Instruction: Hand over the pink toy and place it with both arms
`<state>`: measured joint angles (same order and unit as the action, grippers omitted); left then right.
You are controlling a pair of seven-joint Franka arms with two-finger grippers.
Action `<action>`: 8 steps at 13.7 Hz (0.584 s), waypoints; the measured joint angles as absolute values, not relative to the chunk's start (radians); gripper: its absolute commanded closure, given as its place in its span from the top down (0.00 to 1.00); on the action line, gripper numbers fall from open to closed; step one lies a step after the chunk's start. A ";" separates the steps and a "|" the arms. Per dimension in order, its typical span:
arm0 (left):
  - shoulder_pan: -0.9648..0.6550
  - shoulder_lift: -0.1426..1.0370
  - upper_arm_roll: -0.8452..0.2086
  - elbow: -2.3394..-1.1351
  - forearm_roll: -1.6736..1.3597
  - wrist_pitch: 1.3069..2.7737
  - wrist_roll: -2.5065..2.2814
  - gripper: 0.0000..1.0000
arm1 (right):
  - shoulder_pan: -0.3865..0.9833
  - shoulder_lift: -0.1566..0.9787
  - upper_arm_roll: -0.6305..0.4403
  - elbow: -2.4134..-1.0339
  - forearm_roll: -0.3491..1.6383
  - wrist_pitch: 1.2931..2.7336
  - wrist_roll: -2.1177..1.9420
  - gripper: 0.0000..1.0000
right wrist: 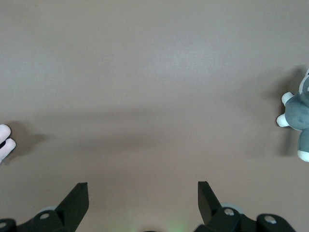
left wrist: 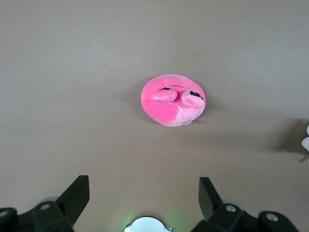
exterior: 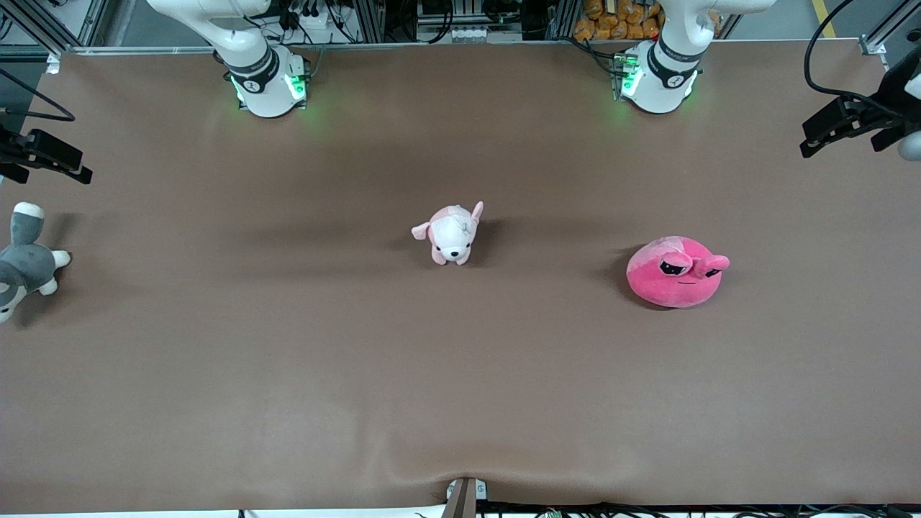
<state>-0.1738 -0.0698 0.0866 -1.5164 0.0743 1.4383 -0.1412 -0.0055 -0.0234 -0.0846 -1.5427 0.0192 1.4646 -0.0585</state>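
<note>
Bare table [exterior: 288, 374] surrounds the pink toy [exterior: 675, 273] on every side, the puppy plush [exterior: 452, 234] well apart.

Left claw [left wrist: 140, 195] and right claw [right wrist: 140, 195] both hang high over the worktop [exterior: 460, 396], fingers spread wide, empty.

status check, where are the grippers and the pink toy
Left gripper open, high over the table, pink toy in its wrist view. Right gripper open, empty, waiting. Pink toy untouched toward left arm's end. Nothing blocking it; puppy plush mid-table.

High front camera; wrist cameras face table [exterior: 460, 403].
</note>
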 measured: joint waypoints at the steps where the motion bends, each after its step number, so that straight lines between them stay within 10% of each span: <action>1: -0.174 -0.070 0.085 -1.516 0.071 1.437 -0.141 1.00 | -0.005 -0.023 -0.083 -1.543 0.019 1.465 -0.058 1.00; 8: -0.173 -0.070 0.088 -1.516 0.055 1.432 -0.141 1.00 | -0.005 -0.023 -0.080 -1.543 0.019 1.463 -0.058 1.00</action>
<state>-0.1734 -0.0695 0.0878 -1.5157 0.0552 1.4323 -0.1412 -0.0053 -0.0234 -0.0795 -1.5427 0.0192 1.4632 -0.0585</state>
